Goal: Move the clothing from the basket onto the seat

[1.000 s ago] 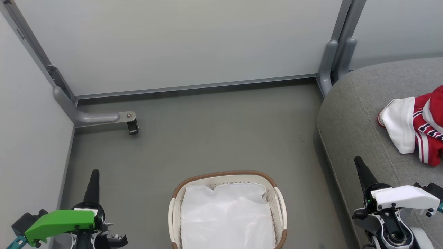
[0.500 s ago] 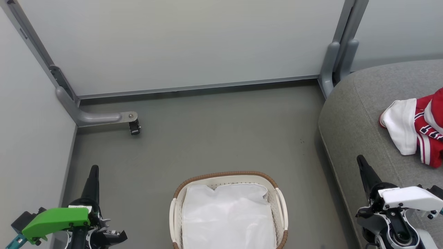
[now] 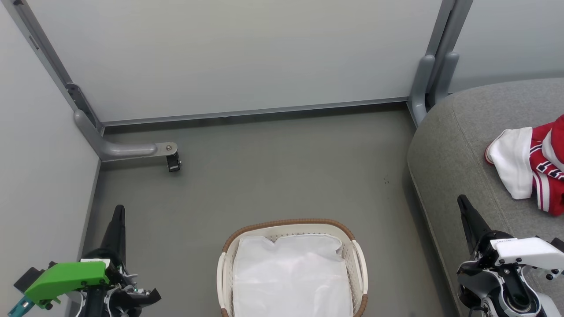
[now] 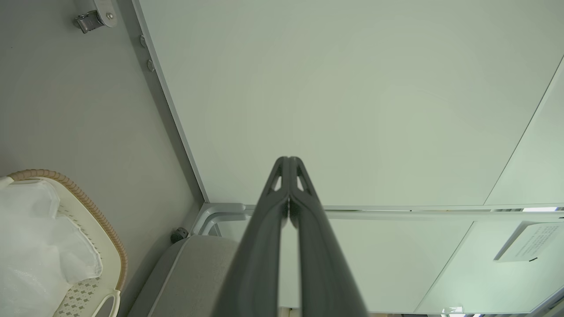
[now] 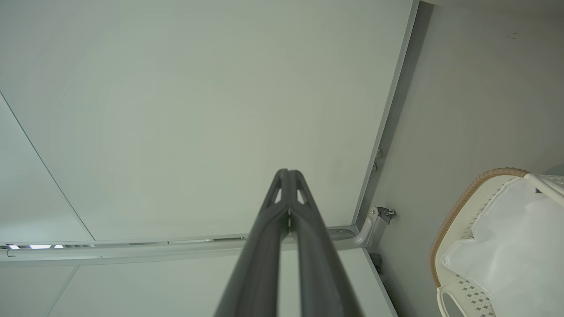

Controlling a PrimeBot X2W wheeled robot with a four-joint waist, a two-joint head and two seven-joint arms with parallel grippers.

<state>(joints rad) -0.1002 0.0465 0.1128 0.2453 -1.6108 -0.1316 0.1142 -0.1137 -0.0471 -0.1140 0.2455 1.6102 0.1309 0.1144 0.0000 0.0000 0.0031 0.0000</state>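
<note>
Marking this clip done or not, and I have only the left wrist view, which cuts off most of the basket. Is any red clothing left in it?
Observer: In the head view the basket has a white sheet spread across its inside, and no red shows on top.
Operator: So where is the clothing?
Observer: The clothing lies bunched on the seat, at that view's right edge.
Operator: Is the right gripper holding anything?
Observer: No. The right gripper is shut, with nothing between its fingers.
</note>
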